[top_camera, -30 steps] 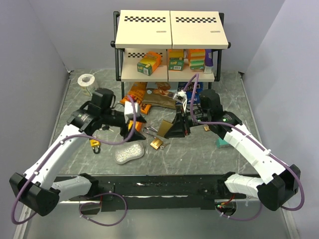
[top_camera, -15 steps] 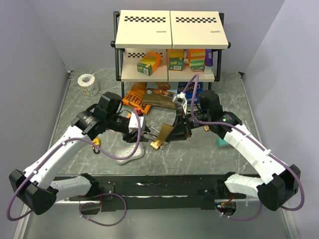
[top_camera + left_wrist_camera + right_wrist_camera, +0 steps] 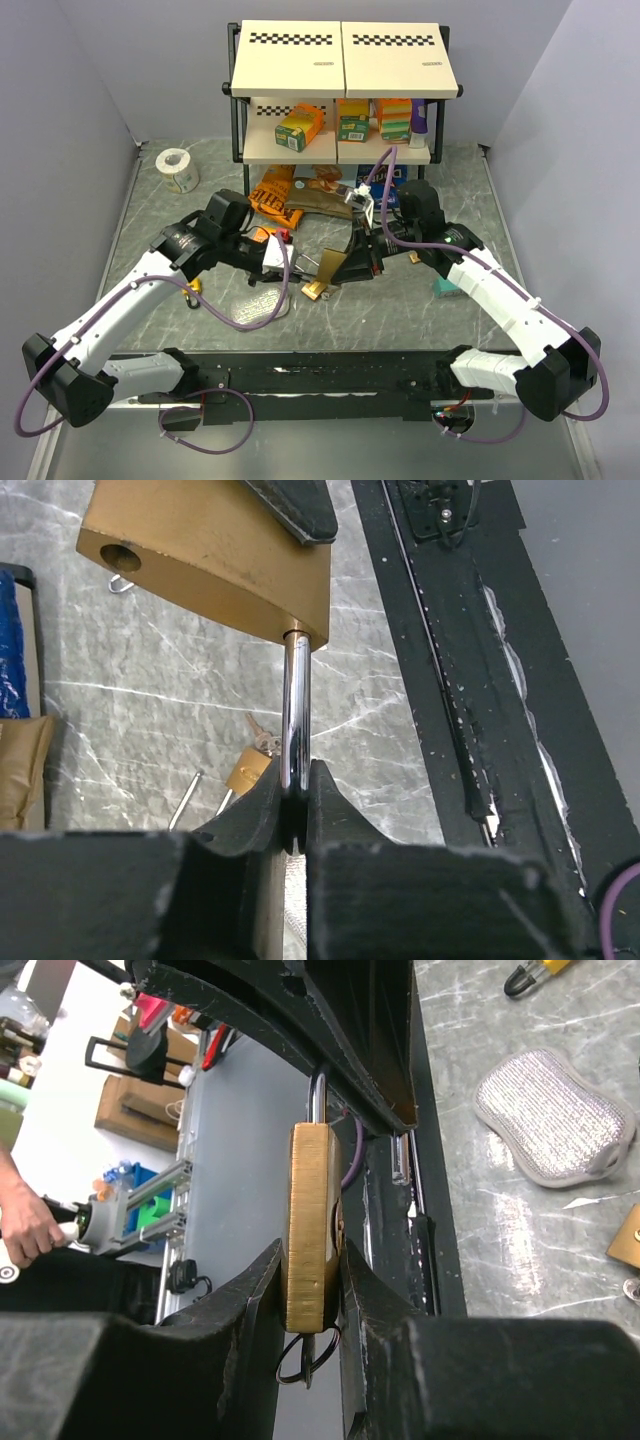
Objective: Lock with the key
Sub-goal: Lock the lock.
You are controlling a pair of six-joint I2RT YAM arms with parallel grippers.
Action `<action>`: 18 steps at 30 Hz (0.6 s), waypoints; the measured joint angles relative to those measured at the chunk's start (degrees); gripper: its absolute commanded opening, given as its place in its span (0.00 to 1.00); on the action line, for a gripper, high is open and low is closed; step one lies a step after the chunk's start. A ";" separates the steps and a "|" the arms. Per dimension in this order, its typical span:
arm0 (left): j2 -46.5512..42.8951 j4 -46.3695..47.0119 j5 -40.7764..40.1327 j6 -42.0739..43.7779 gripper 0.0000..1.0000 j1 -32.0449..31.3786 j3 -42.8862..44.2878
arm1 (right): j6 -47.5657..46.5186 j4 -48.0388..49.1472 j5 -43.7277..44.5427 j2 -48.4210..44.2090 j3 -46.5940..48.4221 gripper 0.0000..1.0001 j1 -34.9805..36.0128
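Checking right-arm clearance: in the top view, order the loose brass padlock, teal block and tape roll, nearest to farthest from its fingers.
1. Loose brass padlock, beside the right gripper.
2. Teal block, right side.
3. Tape roll, far left.

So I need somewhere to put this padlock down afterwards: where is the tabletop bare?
Barest: the table strip between the small padlock, the teal object and the black rail; also the back right corner beside the shelf. Crowded: snack bags before the shelf, and the middle around the held padlock.
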 measured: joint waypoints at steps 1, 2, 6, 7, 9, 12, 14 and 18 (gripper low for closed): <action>-0.15 0.37 0.09 -0.07 0.01 0.00 -0.20 | 0.37 0.28 -0.13 0.02 -0.02 0.00 -0.02; -0.37 0.72 0.04 -0.24 0.01 0.00 -0.42 | 0.63 0.48 -0.17 0.07 -0.02 0.00 -0.04; -2.80 3.63 -0.68 -4.31 0.01 -0.07 -2.78 | 1.29 1.40 -1.03 0.09 -0.28 0.99 -0.15; -3.45 3.96 -0.76 -5.38 0.01 -0.11 -3.28 | 1.44 1.31 -1.16 0.07 -0.28 0.99 -0.39; -4.33 4.33 -1.03 -7.67 0.01 -0.15 -3.56 | -0.26 0.44 -0.70 0.04 -0.24 0.99 -1.03; -4.79 4.50 -0.98 -10.91 0.01 -0.09 -3.26 | -5.53 -4.24 1.42 0.04 0.92 0.99 -3.69; -4.66 3.85 -0.87 -12.72 0.01 -0.07 -3.23 | -10.19 -6.75 2.99 -0.17 2.01 0.99 -4.96; -4.61 4.63 0.09 -17.33 0.01 -0.22 -2.97 | -16.35 -7.80 5.68 -2.93 2.03 0.99 -5.05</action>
